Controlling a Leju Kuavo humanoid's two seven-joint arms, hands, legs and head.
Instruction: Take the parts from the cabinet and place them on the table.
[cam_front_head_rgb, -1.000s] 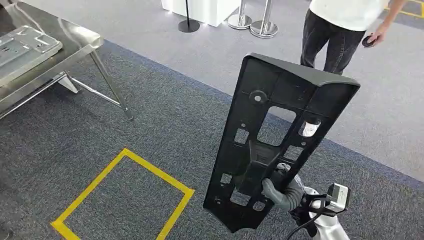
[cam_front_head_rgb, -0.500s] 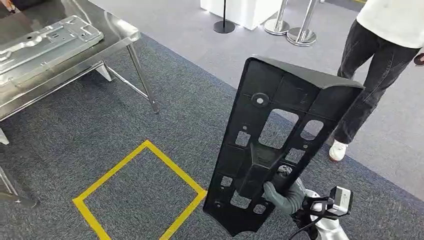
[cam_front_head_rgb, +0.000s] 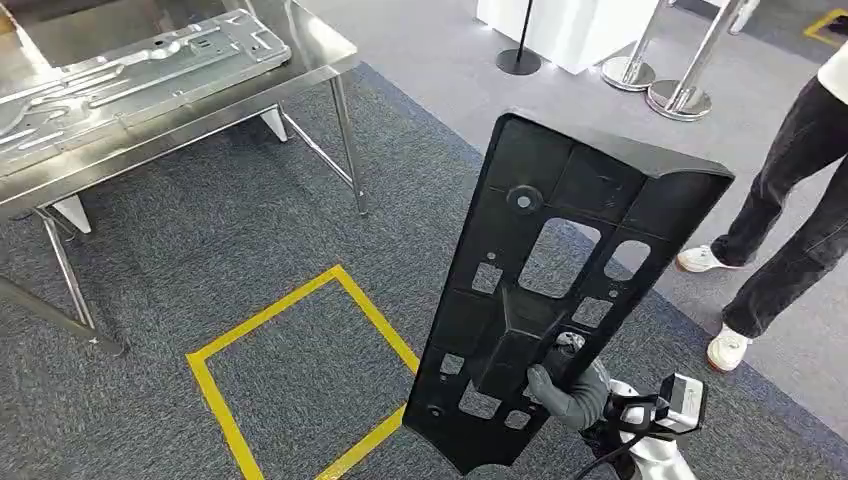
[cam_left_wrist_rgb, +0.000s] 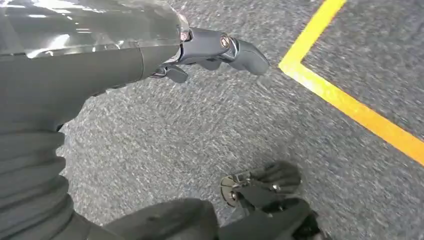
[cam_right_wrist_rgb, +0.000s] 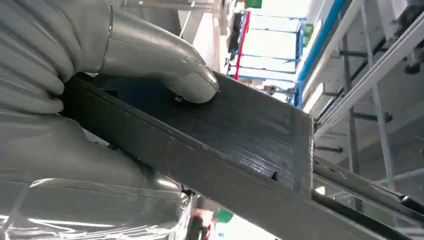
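Looks like a factory demo / exhibition hall, not a home. Floor is grey carpet (cam_front_head_rgb: 250, 250) w/ a yellow taped square (cam_front_head_rgb: 300, 370) marked on it, a standing spot just beside the steel desk (cam_front_head_rgb: 330, 55). Desk is bare stainless on thin legs, w/ a stamped sheet-metal panel (cam_front_head_rgb: 130, 75) lying on it. Beyond the desk: chrome queue stanchions (cam_front_head_rgb: 680, 60) and a white plinth (cam_front_head_rgb: 570, 30). Right wrist view shows industrial racking w/ blue uprights (cam_right_wrist_rgb: 320, 60) overhead. A person (cam_front_head_rgb: 790, 200) in street clothes stands well apart from the desk.
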